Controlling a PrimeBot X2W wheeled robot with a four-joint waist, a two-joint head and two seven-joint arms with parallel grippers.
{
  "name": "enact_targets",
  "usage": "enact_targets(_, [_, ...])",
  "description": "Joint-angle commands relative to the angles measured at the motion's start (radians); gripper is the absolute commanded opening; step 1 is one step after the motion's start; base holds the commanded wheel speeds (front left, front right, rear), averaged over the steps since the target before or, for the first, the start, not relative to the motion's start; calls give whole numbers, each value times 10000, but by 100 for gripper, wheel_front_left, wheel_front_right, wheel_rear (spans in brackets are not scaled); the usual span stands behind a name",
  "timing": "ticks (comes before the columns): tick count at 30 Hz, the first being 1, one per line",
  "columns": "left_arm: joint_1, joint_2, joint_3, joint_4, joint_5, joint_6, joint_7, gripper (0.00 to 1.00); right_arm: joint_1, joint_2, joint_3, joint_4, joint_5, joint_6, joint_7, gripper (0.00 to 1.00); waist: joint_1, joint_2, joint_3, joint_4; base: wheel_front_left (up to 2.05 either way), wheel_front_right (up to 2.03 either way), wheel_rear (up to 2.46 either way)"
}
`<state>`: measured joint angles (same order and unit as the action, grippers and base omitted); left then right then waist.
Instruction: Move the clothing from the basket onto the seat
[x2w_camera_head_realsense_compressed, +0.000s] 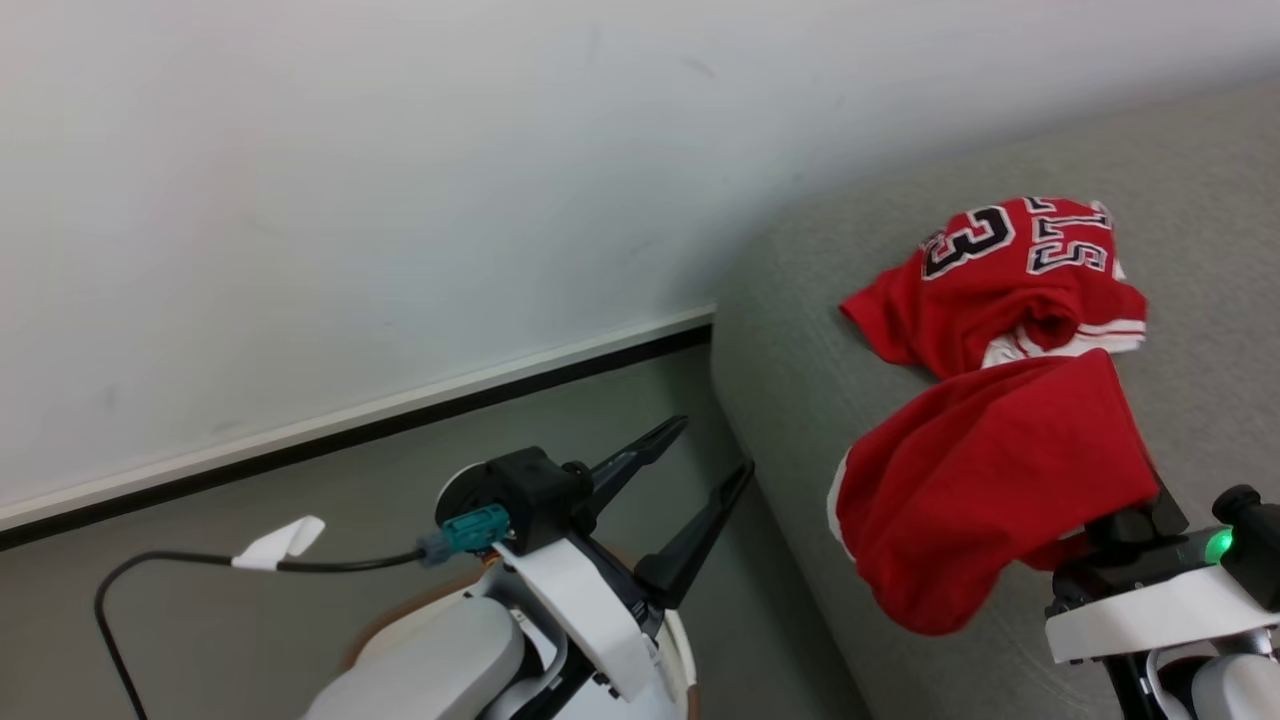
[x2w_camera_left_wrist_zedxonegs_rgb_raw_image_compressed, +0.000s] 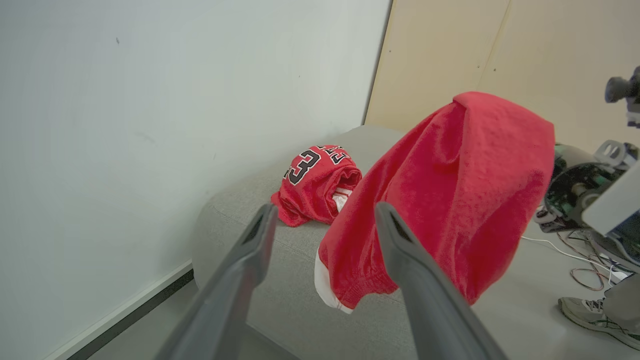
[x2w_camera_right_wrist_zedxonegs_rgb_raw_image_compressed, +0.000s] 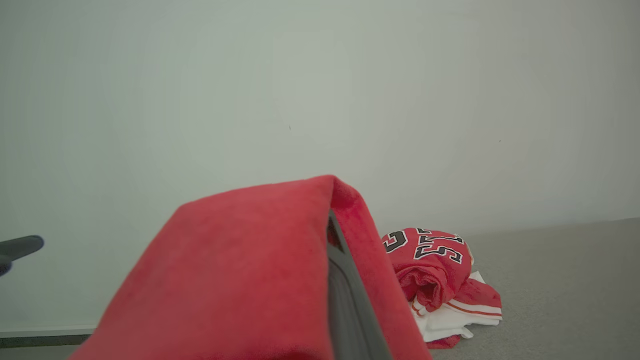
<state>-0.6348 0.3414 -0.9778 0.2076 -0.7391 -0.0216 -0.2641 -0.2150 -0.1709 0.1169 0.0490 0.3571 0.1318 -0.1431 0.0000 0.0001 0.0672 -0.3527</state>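
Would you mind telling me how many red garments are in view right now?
2. The numbered jersey lies crumpled on the seat; the plain red garment hangs from the right gripper over the seat's edge. Another could be hidden beneath the jersey.

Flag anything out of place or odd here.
The plain red garment hangs bunched over the right end effector, in the air at the edge of the seat, not lying on it. The jersey lies crumpled on the seat. Nothing looks damaged.
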Motion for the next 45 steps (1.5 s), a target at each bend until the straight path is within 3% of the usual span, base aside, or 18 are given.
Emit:
enact_targets(1, [130,42,59,-75,242,-45,2,100,188,52,-86,-160,-91,-23,9,0,0,-1,279,-559,0,0,0])
enact_targets(8, [238,95,166,-121,529,-100,1,100,573,299,-409,-706,-293,-23,161,0,0,-1,529,-1088,0,0,0])
enact_targets(15, [39,244,204,-327,764,-175,0,100,605,329,-730,-998,-473,-23,173,0,0,-1,1003,-1128,0,0,0])
enact_targets(27, [-352,1097,197,-949,1126,-324,176,100,-778,36,-2254,-908,-731,-23,647,0,0,-1,2692,-654,0,0,0])
enact_targets(37, [-627,2323,433,-1868,1315,-441,448,100,-2791,-420,-4738,-610,-547,-23,1530,0,0,-1,4717,146,0,0,0])
enact_targets(41, [-647,2763,613,-2064,1249,-449,390,100,-3468,-475,-5533,-526,-1029,-23,2074,0,0,-1,5202,383,0,0,0])
enact_targets(45, [-748,3021,772,-2216,1195,-478,343,100,-3981,-720,-5630,230,-1706,-23,2784,0,0,-1,5581,580,0,0,0])
